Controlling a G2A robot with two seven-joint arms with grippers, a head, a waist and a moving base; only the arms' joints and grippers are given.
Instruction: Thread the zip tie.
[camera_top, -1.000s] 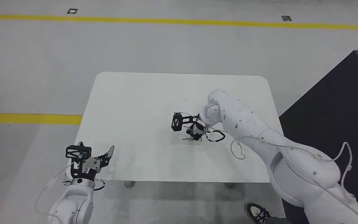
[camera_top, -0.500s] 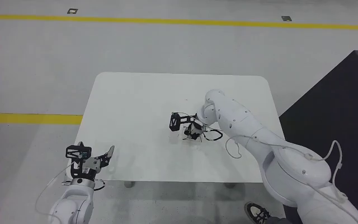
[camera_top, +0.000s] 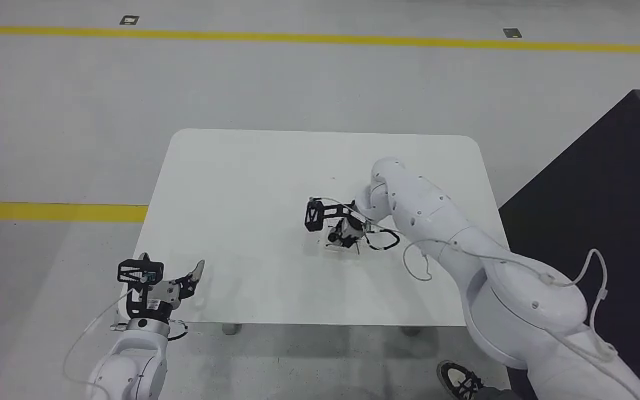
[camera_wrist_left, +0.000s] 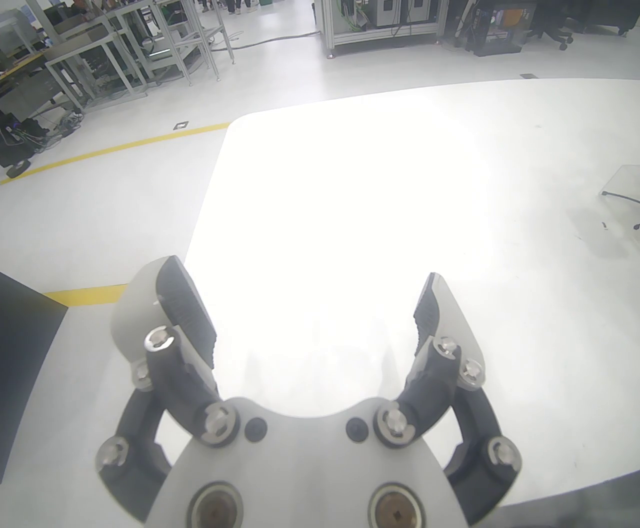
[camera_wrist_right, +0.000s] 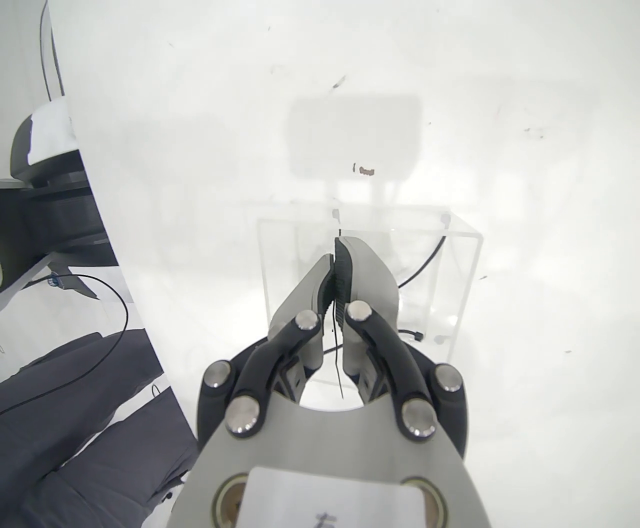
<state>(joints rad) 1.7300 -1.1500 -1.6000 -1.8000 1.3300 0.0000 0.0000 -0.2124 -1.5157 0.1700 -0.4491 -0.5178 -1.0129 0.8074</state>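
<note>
The zip tie (camera_wrist_right: 339, 361) is a thin black strip, and my right gripper (camera_wrist_right: 336, 250) is shut on it with the strip running back between the fingers. Directly below the fingertips stands a small clear plastic box (camera_wrist_right: 465, 280). More of the black tie (camera_wrist_right: 425, 265) curves inside it. In the top view the right gripper (camera_top: 341, 234) sits near the middle of the white table (camera_top: 250, 180). My left gripper (camera_wrist_left: 300, 300) is open and holds nothing. It hangs over the table's near left corner (camera_top: 190, 273), far from the box (camera_wrist_left: 622, 181).
The table's edge (camera_wrist_right: 90, 200) runs close beside the box in the right wrist view, with dark equipment and a cable beyond it. Bare tabletop (camera_wrist_left: 375, 190) stretches between the left gripper and the box. Yellow floor lines (camera_top: 70, 212) lie beside the table.
The right arm shifted only slightly, its gripper staying over the clear box. The left arm has not moved.
</note>
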